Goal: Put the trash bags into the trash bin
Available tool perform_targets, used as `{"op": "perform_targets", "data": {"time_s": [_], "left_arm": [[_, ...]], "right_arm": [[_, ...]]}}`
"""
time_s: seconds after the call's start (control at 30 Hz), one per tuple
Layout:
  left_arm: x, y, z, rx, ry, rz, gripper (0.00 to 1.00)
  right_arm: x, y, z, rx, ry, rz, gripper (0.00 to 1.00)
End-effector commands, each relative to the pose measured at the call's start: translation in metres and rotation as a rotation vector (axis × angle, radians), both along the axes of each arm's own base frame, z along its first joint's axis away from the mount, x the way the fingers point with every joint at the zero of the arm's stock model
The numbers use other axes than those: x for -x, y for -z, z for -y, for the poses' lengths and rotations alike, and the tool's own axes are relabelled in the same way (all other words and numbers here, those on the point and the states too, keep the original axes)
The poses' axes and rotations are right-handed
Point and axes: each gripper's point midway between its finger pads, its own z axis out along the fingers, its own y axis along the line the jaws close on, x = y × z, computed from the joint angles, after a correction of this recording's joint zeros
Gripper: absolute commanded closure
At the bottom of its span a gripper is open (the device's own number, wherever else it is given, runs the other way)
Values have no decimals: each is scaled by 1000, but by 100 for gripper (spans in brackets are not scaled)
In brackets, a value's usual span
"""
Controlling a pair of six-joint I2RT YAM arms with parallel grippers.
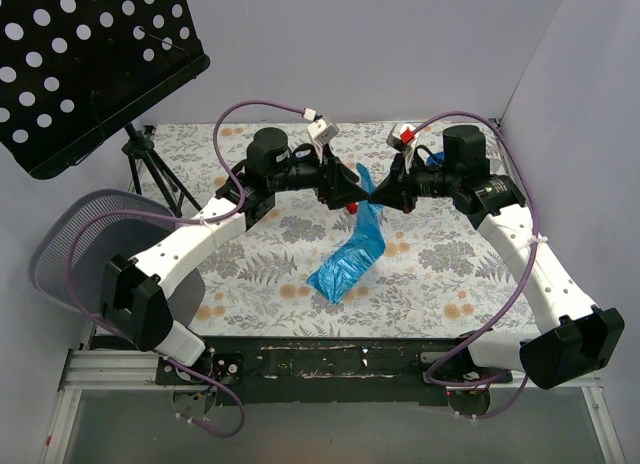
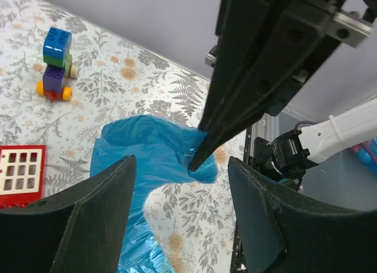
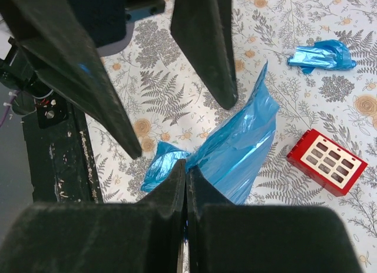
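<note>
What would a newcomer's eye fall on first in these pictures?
The bright blue bag in the middle of the flowered table, its upper end pinched by the shut right jaws while the open left jaws face it. Next, the grey mesh bin beside the table's left edge and the black perforated stand in the far left corner.

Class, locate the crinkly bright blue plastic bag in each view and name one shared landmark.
Top external: crinkly bright blue plastic bag, middle of the picture, slanting down-left.
Left wrist: bag, lower centre.
Right wrist: bag, centre, slightly right.
Shared landmark: the right gripper, shut, pinching the bag's top.
</note>
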Motion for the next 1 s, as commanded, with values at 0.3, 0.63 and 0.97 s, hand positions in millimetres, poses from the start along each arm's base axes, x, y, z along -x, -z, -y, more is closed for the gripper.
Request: {"op": "perform_targets", "data": {"time_s": [0.3,0.63,0.97], "left_arm": [[-7,-23,11,78,33,-51,40],[-5,-13,14,62,74,-63,61],[-8,-9,14,56,78,-52,69]], "right_arm": [[7,-9,-4,28,-29,106,99],[6,-8,-4,34,-30,112,99],[6,-8,-4,38,-30,113,99]]}}
